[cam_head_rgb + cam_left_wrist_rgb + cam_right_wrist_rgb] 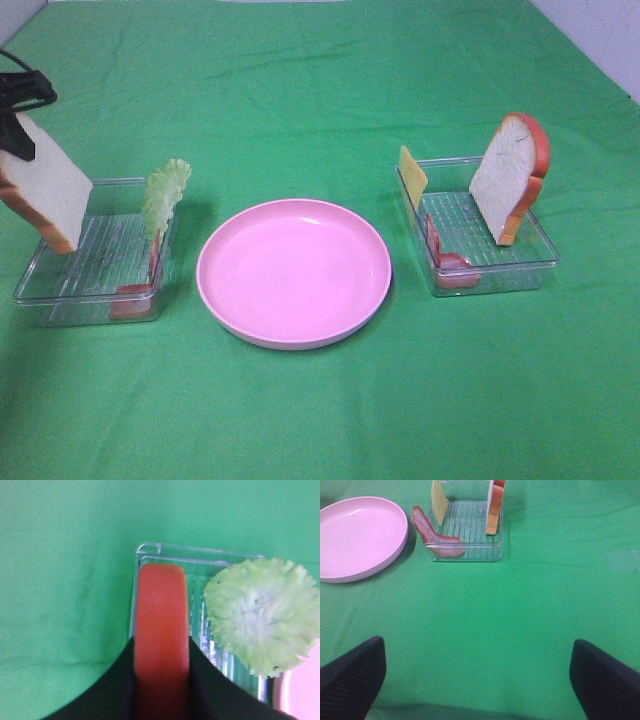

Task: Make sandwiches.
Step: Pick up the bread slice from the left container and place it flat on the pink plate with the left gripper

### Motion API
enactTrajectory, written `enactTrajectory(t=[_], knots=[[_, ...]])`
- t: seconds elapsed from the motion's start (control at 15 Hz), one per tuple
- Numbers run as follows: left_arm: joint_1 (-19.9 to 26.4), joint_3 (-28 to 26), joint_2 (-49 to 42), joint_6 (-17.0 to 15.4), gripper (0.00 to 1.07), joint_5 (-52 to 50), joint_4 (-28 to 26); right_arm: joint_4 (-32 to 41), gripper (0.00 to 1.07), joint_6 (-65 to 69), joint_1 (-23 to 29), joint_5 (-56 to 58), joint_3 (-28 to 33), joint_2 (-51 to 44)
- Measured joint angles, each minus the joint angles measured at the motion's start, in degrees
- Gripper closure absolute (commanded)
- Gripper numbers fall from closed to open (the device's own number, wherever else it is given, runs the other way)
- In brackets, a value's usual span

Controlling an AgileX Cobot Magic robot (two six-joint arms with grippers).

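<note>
My left gripper (16, 130) is shut on a white bread slice (45, 190) with an orange-brown crust, held tilted over the left end of the left clear tray (95, 285). In the left wrist view the crust (162, 610) sits between the black fingers (212, 680). A pale green lettuce leaf (165, 195) stands at that tray's right end, with a bacon strip (135, 295) below it. The right tray (500, 265) holds a second bread slice (512, 175), a yellow cheese square (412, 177) and bacon (445, 262). My right gripper (477, 680) is open above bare cloth, short of that tray (470, 550).
A round pink plate (293, 270) lies between the two trays with nothing on it. Green cloth (320, 420) covers the whole table. In the left wrist view the lettuce (262, 615) shows beside the held slice, and the plate's rim (302, 690) shows in a corner.
</note>
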Motion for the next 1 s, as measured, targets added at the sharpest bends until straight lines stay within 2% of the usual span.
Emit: enactTrajectory(t=[0.4, 0.47, 0.53, 0.6, 0.67, 0.87, 1.0], knots=[[0.0, -12.66, -7.85, 0.0, 1.06, 7.91, -4.24, 0.0, 0.12, 0.0, 0.0, 0.0, 0.0, 0.0], [0.0, -13.46, -8.37, 0.0, 1.06, 8.02, -5.1, 0.0, 0.12, 0.0, 0.0, 0.0, 0.0, 0.0], [0.0, -15.13, -9.05, 0.06, 1.05, 8.59, -10.31, 0.0, 0.12, 0.0, 0.0, 0.0, 0.0, 0.0], [0.0, -15.13, -9.05, 0.06, 1.05, 8.59, -10.31, 0.0, 0.12, 0.0, 0.0, 0.0, 0.0, 0.0], [-1.83, -15.18, -8.59, 0.46, 1.05, 9.0, -13.92, 0.0, 0.12, 0.0, 0.0, 0.0, 0.0, 0.0], [-9.68, -15.18, -6.59, 4.24, 1.05, 9.0, -15.53, 0.0, 0.12, 0.0, 0.0, 0.0, 0.0, 0.0], [-15.3, -15.18, -4.07, 4.58, 1.05, 9.0, -17.02, 0.0, 0.12, 0.0, 0.0, 0.0, 0.0, 0.0]])
